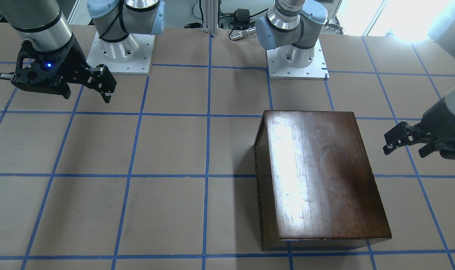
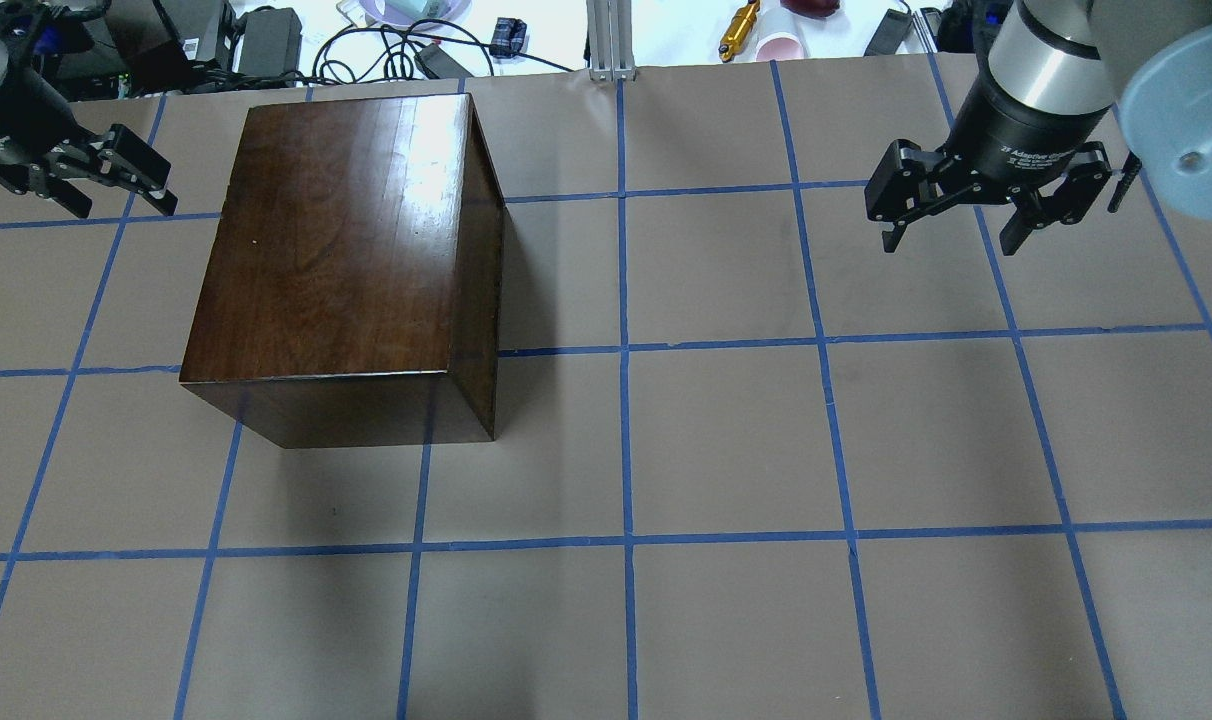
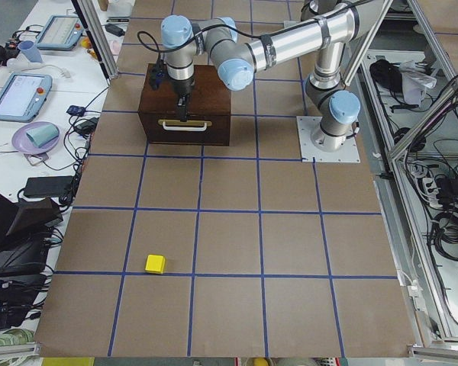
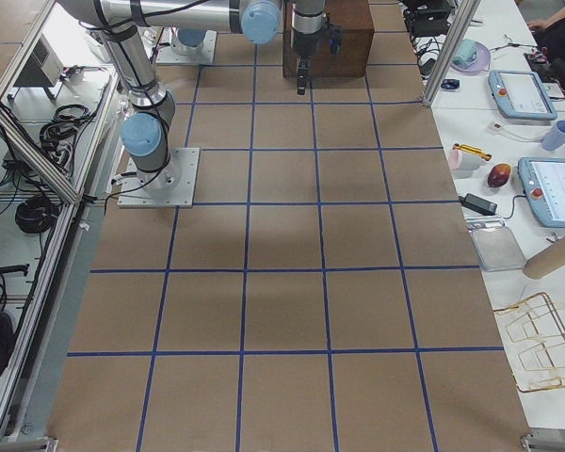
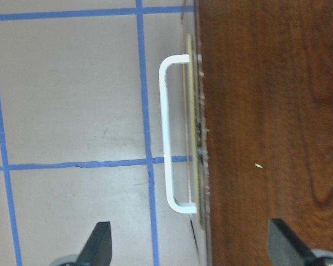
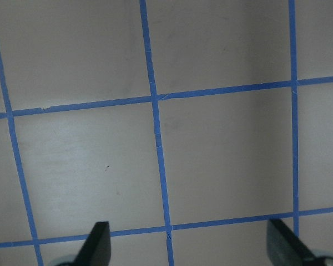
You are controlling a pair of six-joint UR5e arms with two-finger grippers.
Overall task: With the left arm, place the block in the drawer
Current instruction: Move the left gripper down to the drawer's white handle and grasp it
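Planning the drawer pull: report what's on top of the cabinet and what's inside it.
The cabinet top shows only bare glossy wood; the left gripper hovers open over its handle-side edge. The drawer is shut, so its inside is hidden.

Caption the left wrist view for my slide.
Open left gripper poised above the cabinet front edge, over the white handle.

I'm looking into a robotics lab: blue tape grid [image 2: 624, 350] on the tabletop [image 2: 726, 440], teach pendants [image 4: 523, 92] on side benches [image 4: 508, 146], aluminium frame posts [image 2: 611, 40], cable tangles [image 2: 386, 45].
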